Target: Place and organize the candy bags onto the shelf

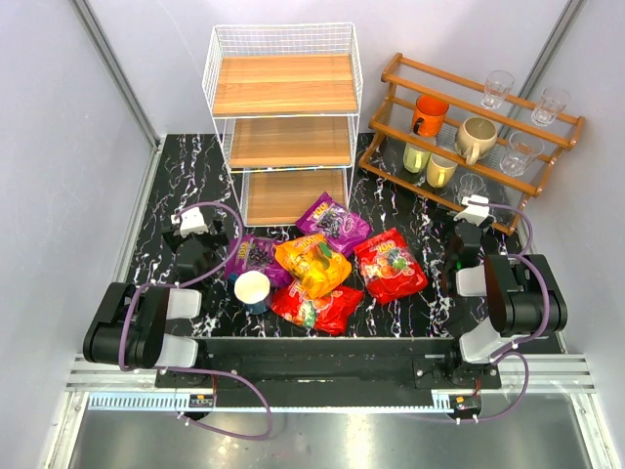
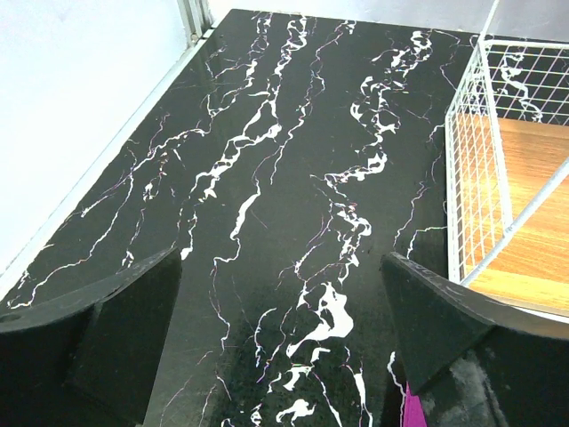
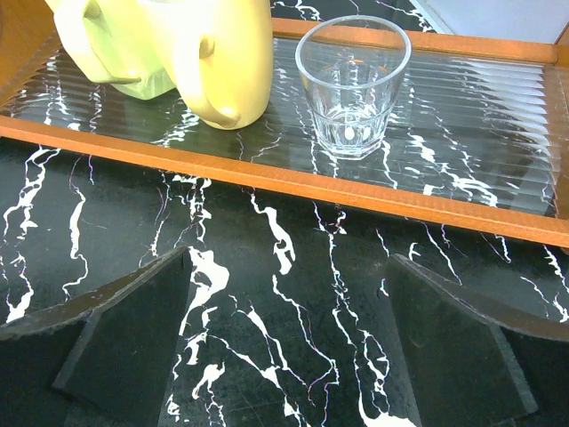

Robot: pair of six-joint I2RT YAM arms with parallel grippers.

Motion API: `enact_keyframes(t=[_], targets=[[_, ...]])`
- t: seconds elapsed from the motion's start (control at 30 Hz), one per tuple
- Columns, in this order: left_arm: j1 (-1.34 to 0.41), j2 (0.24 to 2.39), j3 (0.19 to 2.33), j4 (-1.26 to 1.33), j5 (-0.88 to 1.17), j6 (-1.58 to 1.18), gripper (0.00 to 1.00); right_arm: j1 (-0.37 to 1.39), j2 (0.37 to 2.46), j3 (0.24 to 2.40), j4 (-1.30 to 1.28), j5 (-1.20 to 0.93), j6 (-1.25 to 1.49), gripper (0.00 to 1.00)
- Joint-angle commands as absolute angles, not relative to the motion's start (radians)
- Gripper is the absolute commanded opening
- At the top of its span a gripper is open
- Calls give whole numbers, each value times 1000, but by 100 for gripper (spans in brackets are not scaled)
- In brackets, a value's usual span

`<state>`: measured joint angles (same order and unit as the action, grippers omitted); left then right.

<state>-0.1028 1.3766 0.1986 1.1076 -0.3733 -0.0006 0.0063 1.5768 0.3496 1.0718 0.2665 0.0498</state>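
Note:
Five candy bags lie in a loose pile on the black marble table in front of the shelf (image 1: 283,127): a purple one (image 1: 333,223) nearest the shelf, another purple one (image 1: 256,257) at the left, an orange-yellow one (image 1: 313,263) on top in the middle, a red one (image 1: 390,264) at the right and a red one (image 1: 317,306) at the front. The shelf's three wooden tiers are bare; its wire side also shows in the left wrist view (image 2: 480,169). My left gripper (image 1: 195,223) is open and empty left of the pile. My right gripper (image 1: 472,210) is open and empty, right of the pile.
A white-and-blue cup (image 1: 253,290) stands against the left purple bag. A brown stepped rack (image 1: 469,137) with mugs and glasses stands at the back right; its bottom tier with a yellow mug (image 3: 209,53) and a glass (image 3: 353,84) is just ahead of my right gripper.

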Motion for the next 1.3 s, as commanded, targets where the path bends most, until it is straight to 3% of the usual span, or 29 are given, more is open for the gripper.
enact_keyframes(t=[0.0,0.47,0.53,0.6,0.7,0.8,0.97,1.13,1.27], targets=[[-101,1379,206,1177,-341,-9,99,6,1559,356,1100,253,38,100],[-86,1365,219,1158,-356,-25,99,5,1551,347,1123,255,35,100],[-92,1329,233,1071,-373,-13,99,6,1467,382,1030,215,26,100],[-179,1263,342,881,-527,23,99,5,1433,518,754,268,44,100],[-235,1207,517,614,-653,-44,99,6,1349,584,620,376,110,100],[-247,1144,587,473,-643,-106,99,5,1252,615,603,352,224,100],[-264,1068,716,226,-614,-153,99,5,1187,753,312,79,278,100],[-265,1002,822,30,-493,-257,99,5,1155,753,264,49,480,100],[-265,963,851,-26,-315,-295,99,6,1163,811,141,17,489,100]])
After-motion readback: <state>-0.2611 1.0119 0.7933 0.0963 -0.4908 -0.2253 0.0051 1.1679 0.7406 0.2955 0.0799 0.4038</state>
